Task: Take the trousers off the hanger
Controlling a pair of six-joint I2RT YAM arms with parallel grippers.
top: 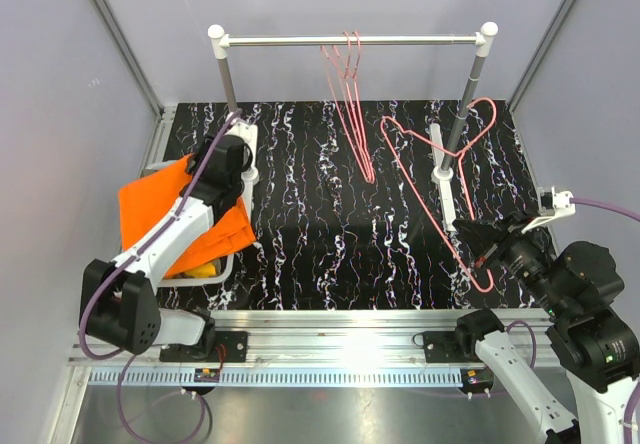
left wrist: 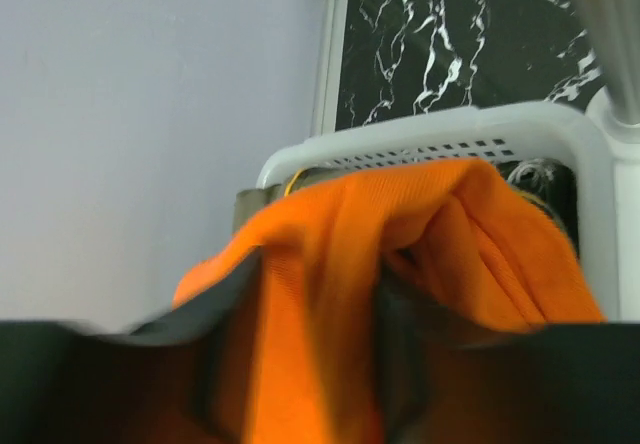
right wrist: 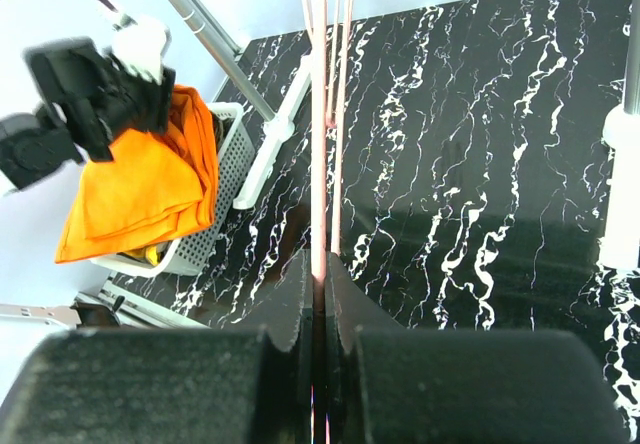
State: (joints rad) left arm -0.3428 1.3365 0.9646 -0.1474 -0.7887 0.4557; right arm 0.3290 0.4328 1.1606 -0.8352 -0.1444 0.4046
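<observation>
Orange trousers (top: 165, 214) lay bunched over the white basket (left wrist: 440, 134) at the left, off the pink hanger (right wrist: 318, 164). Our right gripper (right wrist: 318, 264) pinched that hanger tight on its wire. Our left gripper (top: 228, 159) sat in the cloth; its jaws were parted, though we could not tell whether they were still opening. To finish well, we judged, the cloth should drop fully inside the basket. We found no legible writing.

- Table (top: 300, 224): black top with white marble veining.
- Clothes rail (top: 350, 40): along the table's far edge, a metal bar on two posts with white feet.
- Spare pink wire hangers (top: 349, 84): hung at mid-bar.
- White perforated basket (left wrist: 440, 129): at the table's left edge.
</observation>
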